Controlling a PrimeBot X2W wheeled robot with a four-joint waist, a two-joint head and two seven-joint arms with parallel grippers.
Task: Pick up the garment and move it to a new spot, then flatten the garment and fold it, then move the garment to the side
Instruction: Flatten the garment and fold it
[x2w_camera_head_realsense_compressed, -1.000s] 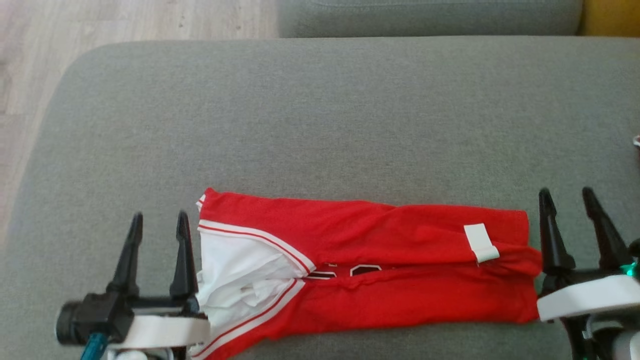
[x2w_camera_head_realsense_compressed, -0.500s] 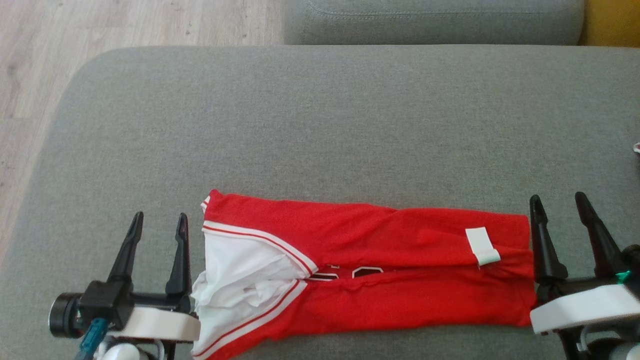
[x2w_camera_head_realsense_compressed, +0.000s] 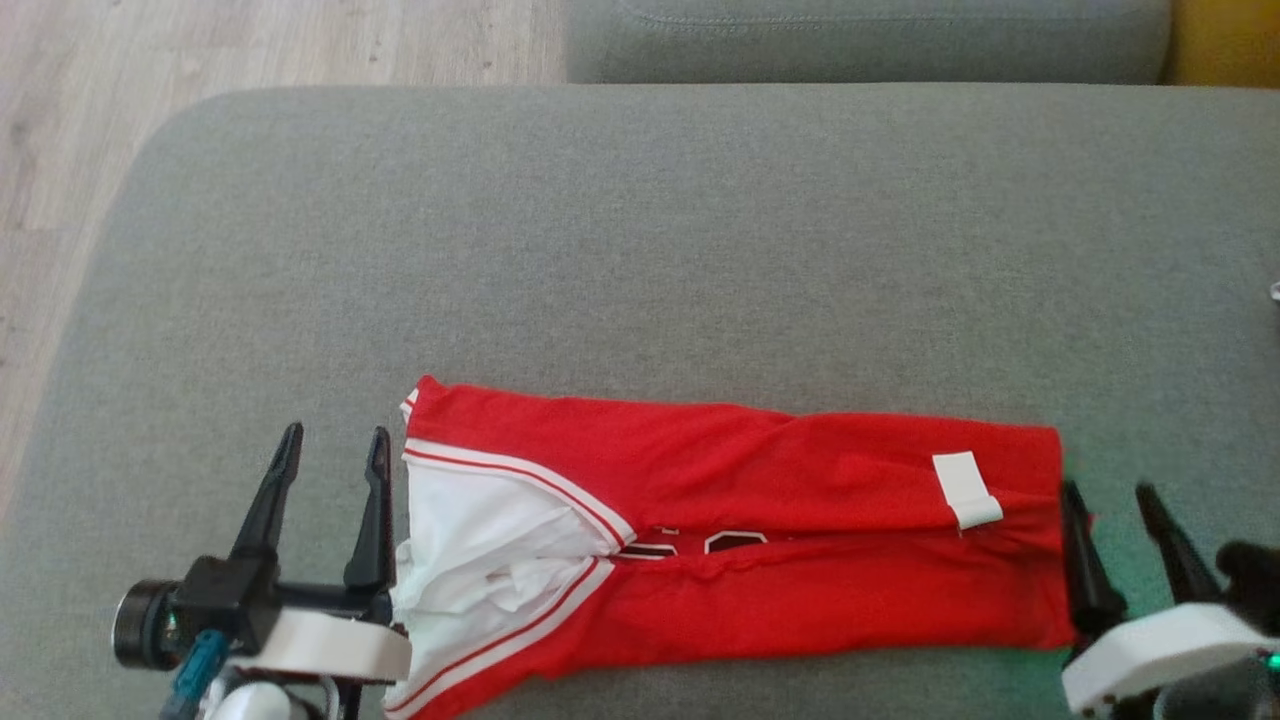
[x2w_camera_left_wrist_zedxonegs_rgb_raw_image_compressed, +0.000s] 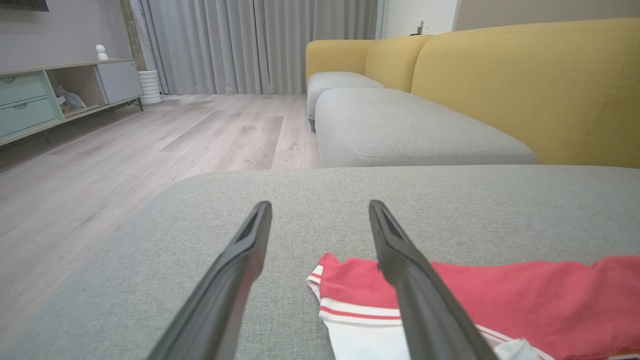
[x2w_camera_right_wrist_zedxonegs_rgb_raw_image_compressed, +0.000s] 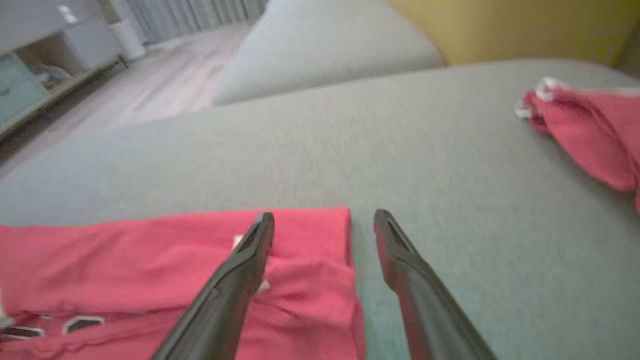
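Looks like mid-fold: red-and-white sports jersey (x2w_camera_head_realsense_compressed: 780, 470) folded into a long strip, flat on the grey fabric cushion (x2w_camera_head_realsense_compressed: 640, 250) near its front edge. Next up, probably pinching both short ends for the crosswise fold. Left gripper (x2w_camera_head_realsense_compressed: 335, 432) spread wide, empty, just beside the white end. Right gripper (x2w_camera_head_realsense_compressed: 1108, 492) equally wide, empty, straddling the red hem.

Head view above cushion (x2w_camera_head_realsense_compressed: 640, 250), low wrist views forward, sharing garment (x2w_camera_head_realsense_compressed: 800, 480)

At 7 o'clock the jersey (x2w_camera_head_realsense_compressed: 720, 540) is running off the head view; the right wrist view is blurring a second red garment (x2w_camera_right_wrist_zedxonegs_rgb_raw_image_compressed: 585, 125).
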